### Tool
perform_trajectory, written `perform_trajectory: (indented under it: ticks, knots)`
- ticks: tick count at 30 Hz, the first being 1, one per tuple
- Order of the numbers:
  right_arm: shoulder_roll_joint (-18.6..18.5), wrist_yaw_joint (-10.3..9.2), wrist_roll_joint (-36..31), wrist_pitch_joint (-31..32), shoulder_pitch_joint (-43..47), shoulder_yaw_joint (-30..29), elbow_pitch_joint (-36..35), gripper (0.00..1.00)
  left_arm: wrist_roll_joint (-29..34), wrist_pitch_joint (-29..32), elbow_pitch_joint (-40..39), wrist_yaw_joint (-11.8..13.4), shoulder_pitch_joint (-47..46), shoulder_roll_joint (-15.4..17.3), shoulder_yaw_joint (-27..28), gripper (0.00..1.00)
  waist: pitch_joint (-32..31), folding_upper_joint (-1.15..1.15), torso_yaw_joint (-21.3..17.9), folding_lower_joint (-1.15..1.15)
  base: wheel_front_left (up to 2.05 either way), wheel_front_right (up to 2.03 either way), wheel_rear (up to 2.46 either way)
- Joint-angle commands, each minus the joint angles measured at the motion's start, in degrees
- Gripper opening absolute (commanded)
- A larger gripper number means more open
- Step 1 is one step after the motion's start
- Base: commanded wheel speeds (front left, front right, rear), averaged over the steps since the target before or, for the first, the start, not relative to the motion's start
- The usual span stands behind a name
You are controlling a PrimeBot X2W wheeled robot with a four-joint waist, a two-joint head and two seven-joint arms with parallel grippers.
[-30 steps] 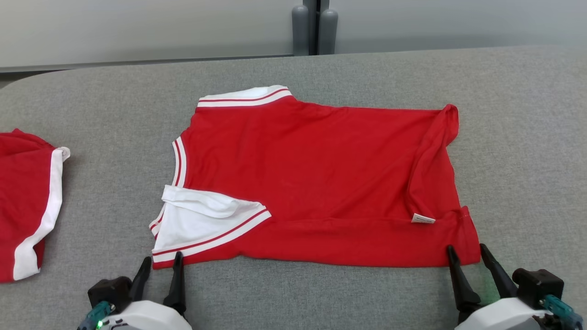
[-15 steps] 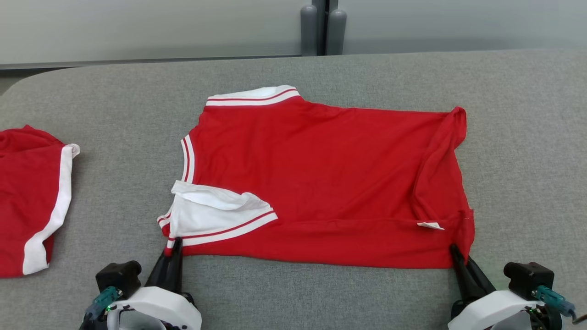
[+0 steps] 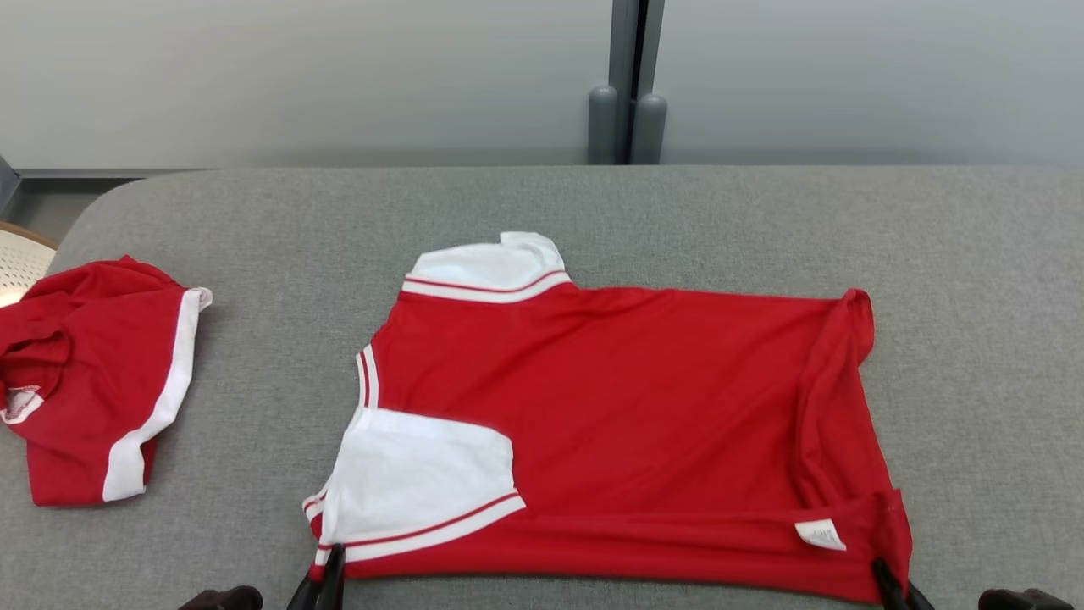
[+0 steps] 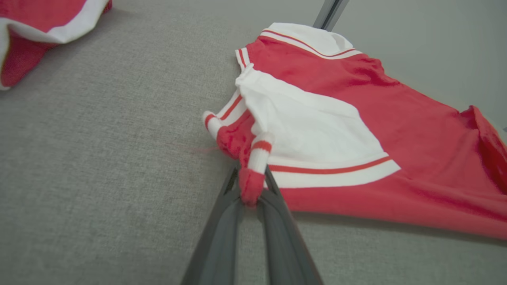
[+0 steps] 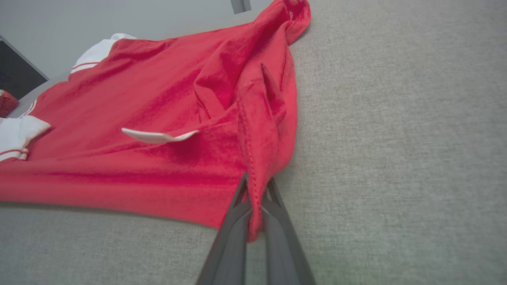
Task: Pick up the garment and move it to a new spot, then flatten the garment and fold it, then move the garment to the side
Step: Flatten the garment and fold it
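Left gripper [image 4: 251,184]: fingers clamped on the striped sleeve cuff at the garment's 7 o'clock corner (head view), cloth bunched between the tips.

Right gripper [image 5: 256,194]: closed on the red hem at the 5 o'clock corner. A ridge of fabric rises from the pinch. White tag [image 3: 820,534] sits just at 11 o'clock of it.

Garment [image 3: 644,407]: red shirt with white sleeves, spread on the grey padded table [image 3: 762,220]. It lies mid-view, neckline toward 9 o'clock, with a rumpled fold along the 3 o'clock edge.

Second red-and-white garment [image 3: 93,373]: crumpled, well apart at 9 o'clock, near the table edge.
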Motion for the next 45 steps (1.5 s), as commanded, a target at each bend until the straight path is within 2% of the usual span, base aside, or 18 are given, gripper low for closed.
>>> perform_trajectory:
  ticks: [1, 7, 8, 9, 10, 15, 18, 22, 27, 32, 34, 39, 45]
  knots:
    - [-0.4, -0.06, 0.3, 0.4, 1.8, -0.7, -0.6, 0.00, -0.5, 0.4, -0.8, 0.6, 1.4, 0.7, 0.4, 0.00, -2.0, 0.00, 1.1, 0.00, 0.00, 0.00, 0.00]
    - [1.1, -0.06, -0.7, 3.0, 5.7, -1.3, -3.3, 0.00, -0.4, 4.7, -2.6, 1.8, 4.3, 1.2, -0.8, 0.00, -3.3, 0.00, 0.5, 0.00, 0.00, 0.00, 0.00]
    - [1.3, -0.06, -0.9, 3.0, 5.6, -1.7, -3.6, 0.32, -0.9, 5.3, -2.6, 1.9, 4.4, 1.0, -0.8, 0.64, -3.2, 0.00, 0.2, 0.00, 0.00, 0.00, 0.00]
    - [1.5, -0.06, -1.1, 3.4, 5.4, -1.8, -3.8, 0.78, -1.4, 6.5, -2.3, 2.1, 4.4, 0.9, -1.0, 1.00, -3.1, 0.00, 0.0, 0.00, 0.00, 0.00, 0.00]
    - [1.7, -0.06, -1.2, 3.3, 5.1, -2.1, -4.0, 1.00, -1.2, 6.5, -2.6, 2.5, 4.4, 0.9, -1.0, 1.00, -3.0, 0.00, -0.2, 0.00, 0.00, 0.00, 0.00]
    - [2.1, -0.04, -3.8, -0.1, 3.4, -4.8, -8.8, 1.00, 1.7, 1.9, -6.7, 5.4, 2.9, 1.6, 0.3, 1.00, -2.5, 0.00, -1.1, 0.00, 0.00, 0.00, 0.00]
    - [2.0, -0.04, -6.8, -1.3, 2.4, -6.8, -13.8, 1.00, 2.3, -1.3, -9.8, 5.7, 1.3, 1.4, 0.9, 1.00, -2.4, 0.00, -1.7, 0.00, 0.00, 0.00, 0.00]
    - [2.5, -0.04, -10.4, -0.1, 1.1, -9.6, -20.3, 1.00, 4.5, -3.9, -13.3, 6.3, -1.6, 2.9, 1.3, 1.00, -2.5, 0.00, -2.4, 0.00, 0.00, 0.00, 0.00]
    - [3.5, -0.04, -12.5, 2.9, 1.1, -11.3, -25.3, 1.00, 6.0, -3.4, -14.5, 6.9, -3.7, 3.5, 0.7, 1.00, -2.1, 0.00, -2.9, 0.00, 0.00, 0.00, 0.00]
    - [4.1, -0.04, -12.8, 4.1, 1.4, -11.9, -26.9, 1.00, 6.1, -3.2, -13.7, 7.1, -4.4, 3.3, 0.2, 1.00, -1.4, 0.00, -2.8, 0.00, 0.00, 0.00, 0.00]
    - [4.6, -0.04, -12.9, 4.6, 1.5, -12.1, -27.4, 1.00, 6.1, -3.1, -13.2, 6.9, -4.8, 3.5, -0.1, 1.00, -0.8, 0.00, -2.8, 0.00, 0.00, 0.00, 0.00]
    - [5.3, -0.04, -13.1, 5.6, 0.1, -12.8, -29.4, 1.00, 4.7, -1.8, -11.5, 4.1, -10.3, 3.5, -1.5, 1.00, 3.2, 0.00, -2.8, 0.00, 0.00, 0.00, 0.00]
    - [5.5, -0.04, -12.9, 5.5, -3.5, -12.6, -31.0, 1.00, 4.2, 2.1, -4.6, -0.2, -26.3, 2.7, -4.9, 1.00, 11.2, 0.00, -4.0, 0.00, 0.00, 0.00, 0.00]
